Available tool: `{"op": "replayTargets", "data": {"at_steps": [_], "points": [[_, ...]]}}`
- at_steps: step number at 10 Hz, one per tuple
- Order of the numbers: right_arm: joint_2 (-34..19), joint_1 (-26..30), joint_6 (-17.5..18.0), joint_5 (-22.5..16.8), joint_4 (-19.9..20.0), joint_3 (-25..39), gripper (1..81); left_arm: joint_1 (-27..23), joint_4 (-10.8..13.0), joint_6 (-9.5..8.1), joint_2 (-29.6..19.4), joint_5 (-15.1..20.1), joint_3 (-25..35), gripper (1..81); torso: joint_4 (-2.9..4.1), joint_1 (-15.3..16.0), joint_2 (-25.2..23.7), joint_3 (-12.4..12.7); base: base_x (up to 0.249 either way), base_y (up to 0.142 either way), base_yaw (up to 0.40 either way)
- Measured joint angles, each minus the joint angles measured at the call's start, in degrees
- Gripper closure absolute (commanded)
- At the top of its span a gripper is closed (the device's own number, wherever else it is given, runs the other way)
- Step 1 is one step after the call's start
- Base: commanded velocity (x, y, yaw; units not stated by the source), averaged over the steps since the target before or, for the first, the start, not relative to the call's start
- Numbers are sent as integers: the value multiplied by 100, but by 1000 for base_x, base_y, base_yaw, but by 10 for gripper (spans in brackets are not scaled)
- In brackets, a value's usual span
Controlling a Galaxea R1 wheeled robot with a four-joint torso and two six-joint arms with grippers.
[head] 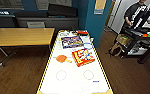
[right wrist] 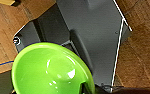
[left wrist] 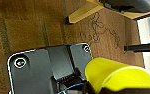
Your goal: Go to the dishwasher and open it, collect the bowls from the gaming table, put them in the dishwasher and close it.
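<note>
Plain wooden table (head: 21, 36) at far left, beside long white one. Orange paddle (head: 62, 58) lying flat, near red game box (head: 83, 57); blue-purple game box (head: 71, 41) farther back, apart from red one. Person (head: 137, 13) in dark top at upper right — standing behind black cart (head: 136, 40). Teal wall column (head: 96, 22) between. Brown wood-plank floor (left wrist: 28, 30) with thin dark cable (left wrist: 101, 32) — tangled, near yellow table leg (left wrist: 83, 12).

Green bowl (right wrist: 51, 72), yellow bowl (left wrist: 116, 75)
</note>
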Motion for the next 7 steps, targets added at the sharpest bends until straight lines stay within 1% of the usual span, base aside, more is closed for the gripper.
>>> {"op": "replayTargets", "data": {"at_steps": [3,7], "points": [[179,-96,0,-9,-113,-199,811,457,82,-2,453,-277,-1042,811,0,-2,-2,231,0,0,0],[360,-226,-12,-13,-395,-503,811,934,184,0,1307,-567,-2258,811,0,-13,-9,269,0,0,0]]}}
